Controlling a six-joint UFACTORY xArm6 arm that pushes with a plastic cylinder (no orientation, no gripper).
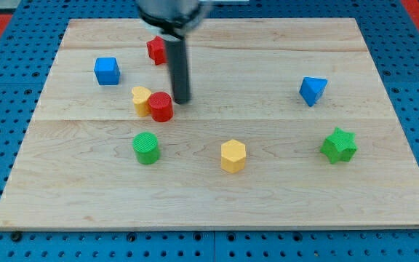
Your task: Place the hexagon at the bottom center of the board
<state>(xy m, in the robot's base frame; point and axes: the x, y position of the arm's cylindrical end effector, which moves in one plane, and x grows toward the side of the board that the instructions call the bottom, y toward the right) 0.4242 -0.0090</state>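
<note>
Blue pegboard frames a pale wooden board [217, 204], and on it my tip [182, 100] sits down just right of the red cylinder [161, 106], nearly touching it. No claw on this arm, just a bare rod, so nothing to open or close. The yellow hexagon [233, 155] sits below centre, right of the middle, well apart from my tip and close to its goal already.

Risk, as I judge it: heading straight left could drag the red cylinder and the yellow heart [141, 99] along, and an off-centre push could spin the hexagon sideways.

Count: two red, with a red block [156, 49] behind the rod; two yellow; two blue, cube [107, 70] and blue wedge-like block [312, 90]; two green, cylinder [146, 148] and star [338, 145].
</note>
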